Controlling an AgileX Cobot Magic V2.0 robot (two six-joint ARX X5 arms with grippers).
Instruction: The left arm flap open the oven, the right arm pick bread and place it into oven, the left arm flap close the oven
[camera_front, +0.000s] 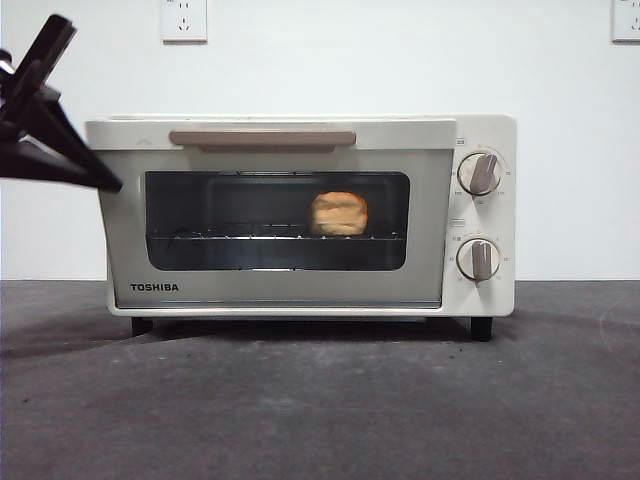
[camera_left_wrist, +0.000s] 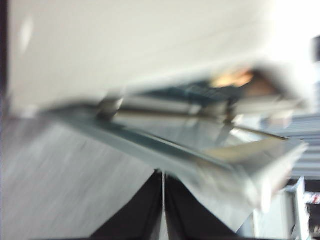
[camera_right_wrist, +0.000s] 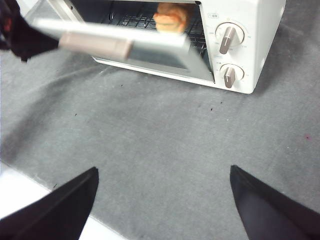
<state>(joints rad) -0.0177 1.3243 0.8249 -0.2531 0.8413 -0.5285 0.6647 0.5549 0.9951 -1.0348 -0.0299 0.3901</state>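
Note:
The cream-white TOSHIBA oven (camera_front: 487, 295) stands on the grey mat. The bread (camera_front: 339, 213) sits on the rack inside, behind the glass, and also shows in the right wrist view (camera_right_wrist: 170, 17). In the front view the door with its beige handle (camera_front: 262, 138) looks upright. In the right wrist view the door (camera_right_wrist: 150, 47) is blurred and stands ajar. My left gripper (camera_front: 100, 178) is at the door's upper left edge. In its own view it (camera_left_wrist: 163, 180) is shut and empty against the blurred door edge. My right gripper (camera_right_wrist: 162, 200) is open and empty above the mat, in front of the oven.
Two beige knobs (camera_front: 481, 173) (camera_front: 480, 259) are on the oven's right panel. Wall sockets (camera_front: 184, 20) are on the white wall behind. The grey mat (camera_front: 320, 400) runs in front of the oven. A white table edge (camera_right_wrist: 15, 185) shows beside the mat.

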